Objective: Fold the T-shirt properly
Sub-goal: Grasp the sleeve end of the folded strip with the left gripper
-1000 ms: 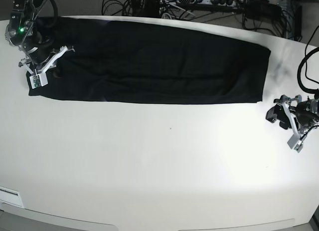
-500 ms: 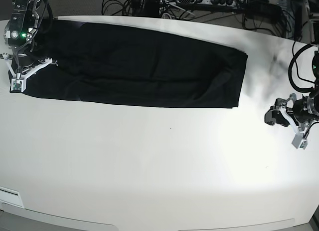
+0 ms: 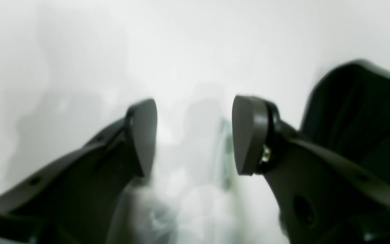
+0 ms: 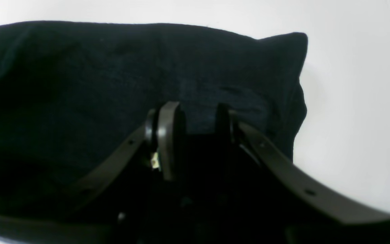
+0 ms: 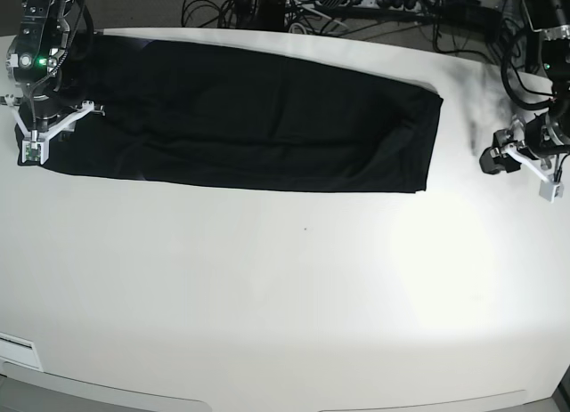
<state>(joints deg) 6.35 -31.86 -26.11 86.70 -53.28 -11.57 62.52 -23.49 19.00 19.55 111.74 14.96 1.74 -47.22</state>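
The right tool (image 4: 193,135) is being seen spread over the far-left end of the T-shirt (image 5: 258,118), lying as a long band across the far surface (image 5: 285,305); the left tool (image 3: 195,135), spread and empty, is being kept at the right. Cloth could be snagged and the fold dragged askew.

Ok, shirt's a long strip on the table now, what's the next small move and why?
Probably bring the left gripper over to the T-shirt's near end: it is open and empty over bare table, while the right gripper already sits at the far end, its jaws parted.
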